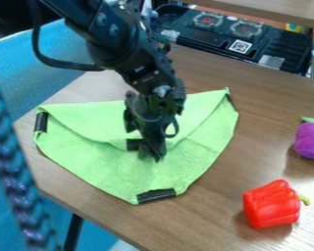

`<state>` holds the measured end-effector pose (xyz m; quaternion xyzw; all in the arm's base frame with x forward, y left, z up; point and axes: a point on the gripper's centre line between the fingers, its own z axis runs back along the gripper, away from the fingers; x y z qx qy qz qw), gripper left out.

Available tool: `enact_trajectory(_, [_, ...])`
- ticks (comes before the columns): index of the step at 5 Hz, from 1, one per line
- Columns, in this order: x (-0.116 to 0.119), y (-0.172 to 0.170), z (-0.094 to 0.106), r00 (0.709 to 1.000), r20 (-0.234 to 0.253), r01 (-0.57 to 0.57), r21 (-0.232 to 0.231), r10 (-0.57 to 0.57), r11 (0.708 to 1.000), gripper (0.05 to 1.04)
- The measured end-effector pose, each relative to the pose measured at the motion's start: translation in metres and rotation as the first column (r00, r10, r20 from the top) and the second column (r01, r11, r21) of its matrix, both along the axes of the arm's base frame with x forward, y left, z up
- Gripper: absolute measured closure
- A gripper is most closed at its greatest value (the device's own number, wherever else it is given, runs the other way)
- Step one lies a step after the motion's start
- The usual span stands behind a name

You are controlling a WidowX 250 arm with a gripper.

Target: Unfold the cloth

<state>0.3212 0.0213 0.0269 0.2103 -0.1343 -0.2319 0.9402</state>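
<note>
Gripper [151,155] hanging mid-frame at dark-taped corner [134,144] of folded green cloth [100,162], presumably for turning flap outward; whether pinching or spread, cannot tell.

The cloth [107,166] is green, pepper [270,205] red, apparent eggplant [310,140] purple.

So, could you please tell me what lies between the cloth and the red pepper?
Just a stretch of wooden tabletop lies between the cloth and the pepper, as the camera view shows.
</note>
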Motion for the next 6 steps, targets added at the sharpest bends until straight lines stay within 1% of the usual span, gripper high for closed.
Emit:
enact_trajectory(1, [0.000, -0.001, -0.001, 1.000, -0.002, -0.002, 0.006, 0.002, 1.000, 0.683])
enact_trajectory(2, [0.001, 0.000, 0.000, 1.000, 0.002, -0.009, 0.004, 0.009, 1.000, 0.917])
enact_trajectory(3, [0.002, -0.001, 0.000, 1.000, -0.002, -0.004, 0.002, 0.004, 1.000, 1.012])
enact_trajectory(4, [0.006, 0.001, 0.004, 1.000, -0.006, -0.025, -0.018, 0.025, 1.000, 1.029])
enact_trajectory(5, [0.016, 0.015, 0.016, 0.997, -0.001, -0.078, -0.045, 0.078, 0.996, 1.029])
enact_trajectory(6, [0.042, 0.037, 0.039, 0.987, 0.039, -0.152, -0.063, 0.154, 0.986, 1.030])
